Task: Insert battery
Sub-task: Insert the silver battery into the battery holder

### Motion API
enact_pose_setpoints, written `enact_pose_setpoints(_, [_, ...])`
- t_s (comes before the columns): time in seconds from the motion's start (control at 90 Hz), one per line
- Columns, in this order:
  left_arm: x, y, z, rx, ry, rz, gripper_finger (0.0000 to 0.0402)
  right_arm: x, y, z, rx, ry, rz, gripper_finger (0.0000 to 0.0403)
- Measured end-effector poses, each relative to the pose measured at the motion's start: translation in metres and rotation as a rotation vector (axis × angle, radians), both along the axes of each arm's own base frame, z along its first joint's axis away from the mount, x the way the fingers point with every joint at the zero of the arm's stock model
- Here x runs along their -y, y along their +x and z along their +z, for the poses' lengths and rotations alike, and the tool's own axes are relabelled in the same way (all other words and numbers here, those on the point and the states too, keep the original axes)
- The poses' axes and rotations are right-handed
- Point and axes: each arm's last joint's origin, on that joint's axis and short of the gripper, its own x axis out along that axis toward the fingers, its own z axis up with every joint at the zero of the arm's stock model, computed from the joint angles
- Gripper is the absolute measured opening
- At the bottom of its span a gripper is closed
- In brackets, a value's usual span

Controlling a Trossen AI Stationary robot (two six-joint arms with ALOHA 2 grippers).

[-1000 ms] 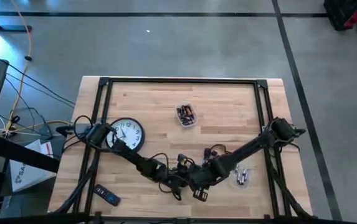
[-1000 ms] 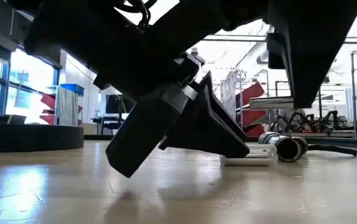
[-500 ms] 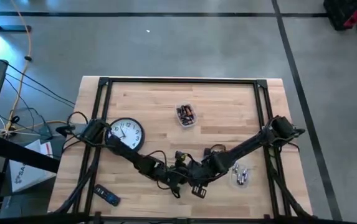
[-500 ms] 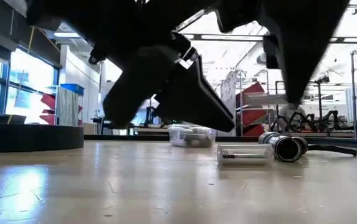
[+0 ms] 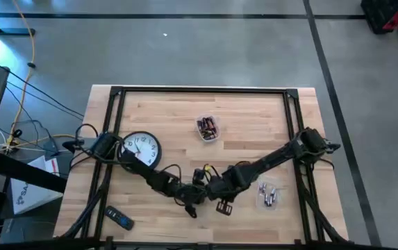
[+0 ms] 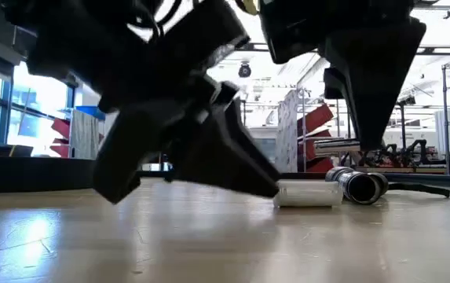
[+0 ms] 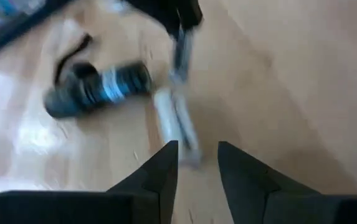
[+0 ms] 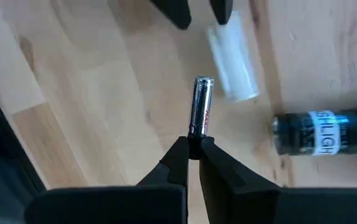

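The slim silver cylindrical battery point(image 8: 201, 106) with red lettering is pinched by 1 end in the right claw point(image 8: 192, 147), held above the pale wooden worktop point(image 8: 116, 81) near a white plastic tube point(image 8: 233, 62) and a black cylindrical flashlight body point(image 8: 324, 132). The left claw point(image 7: 197, 163) hovers with its 2 fingers narrowly parted, empty, just beside the white tube.

Legible text: a dark cylindrical flashlight body point(image 8: 324, 132) lying on the wooden table point(image 8: 103, 68) carries a pale label with dark capitals, of which only "GHLIGH" can be made out, probably part of a longer word. The clock point(image 5: 141, 148) face shows dark numerals around its rim, too small to read. The battery point(image 8: 200, 106) bears red print, illegible.
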Motion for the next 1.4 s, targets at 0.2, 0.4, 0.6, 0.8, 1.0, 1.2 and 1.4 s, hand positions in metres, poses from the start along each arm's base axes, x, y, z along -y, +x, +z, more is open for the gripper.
enact_pose_setpoints(0.2, [0.000, 0.005, -0.009, 0.040, 0.004, -0.028, 0.0097, 0.006, 0.001, 0.000, -0.012, -0.008, 0.012, 0.0000])
enact_pose_setpoints(0.4, [-0.005, 0.010, -0.016, 0.045, -0.043, -0.026, 0.0097, 0.007, -0.002, -0.001, -0.039, -0.015, 0.019, 0.0000])
enact_pose_setpoints(0.6, [-0.006, 0.010, -0.014, 0.069, -0.016, 0.025, 0.0097, 0.007, -0.005, -0.001, -0.063, -0.022, 0.061, 0.0000])
enact_pose_setpoints(0.8, [-0.001, 0.007, -0.014, 0.091, 0.020, 0.087, 0.0097, 0.012, -0.011, -0.001, -0.127, -0.050, 0.104, 0.0000])
enact_pose_setpoints(1.0, [0.006, 0.002, -0.012, 0.108, 0.005, 0.150, 0.0097, 0.011, -0.017, -0.003, -0.204, -0.025, 0.109, 0.0000])
enact_pose_setpoints(1.2, [0.017, -0.002, -0.014, 0.105, -0.075, 0.123, 0.0097, 0.002, -0.015, -0.027, -0.271, -0.021, 0.170, 0.0000])
enact_pose_setpoints(1.4, [0.017, -0.001, -0.027, 0.125, -0.131, 0.217, 0.0099, 0.007, -0.014, -0.038, -0.299, -0.095, 0.185, 0.0000])
